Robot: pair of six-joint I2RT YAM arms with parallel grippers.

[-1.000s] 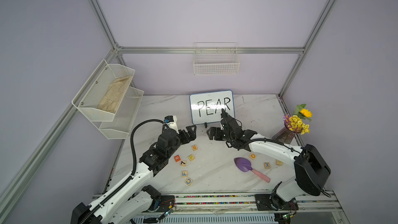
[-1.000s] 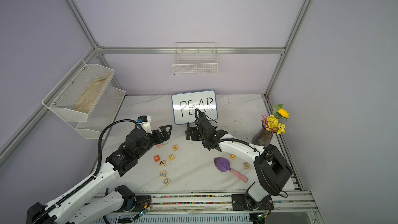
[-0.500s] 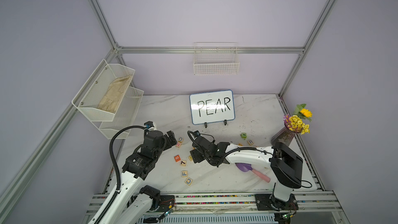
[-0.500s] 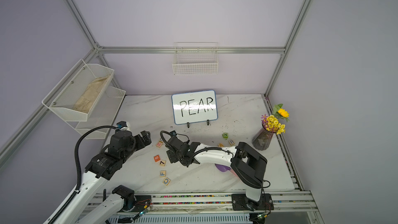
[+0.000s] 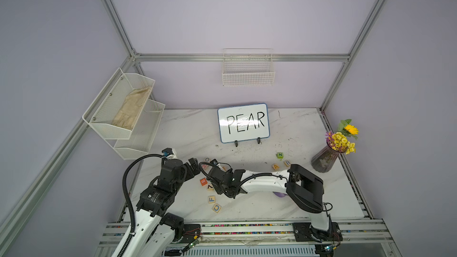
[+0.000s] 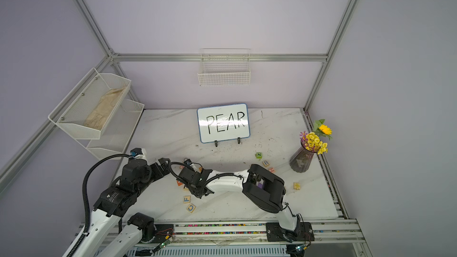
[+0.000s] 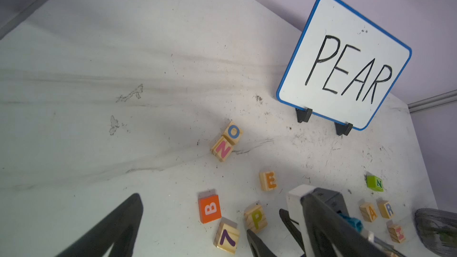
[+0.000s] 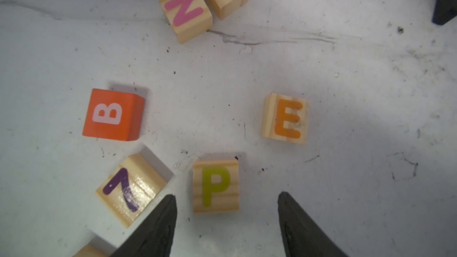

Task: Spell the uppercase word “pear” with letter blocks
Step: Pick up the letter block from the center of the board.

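Going from the left: my left gripper (image 5: 194, 167) is over the white marbled tabletop (image 5: 188, 132) with its jaws spread and nothing between them

Just right of that there's a solid orange cube with a white B (image 8: 112, 114) and a pale wooden cube with a purple 7 (image 8: 131, 189), sitting close together

Then the right gripper (image 8: 226, 195), stretched across to that cluster. Its fingers are parted, one on each side of the pale wooden cube with the yellow-green P (image 8: 215, 185). The right wrist view shows a gap on both sides, so it's not clamped on it, and the block lies flat on the table

The pale wooden cube with the orange-yellow E (image 8: 284, 118) lies loose near the P, on the side toward the blue-rimmed whiteboard reading PEAR (image 5: 243, 122)

Well off to the right, the pale wooden cube with the orange A (image 5: 275, 166) and the pale wooden cube with the blue R (image 5: 286, 162) sit just beside each other, near a solid green cube marked N (image 5: 279, 155)
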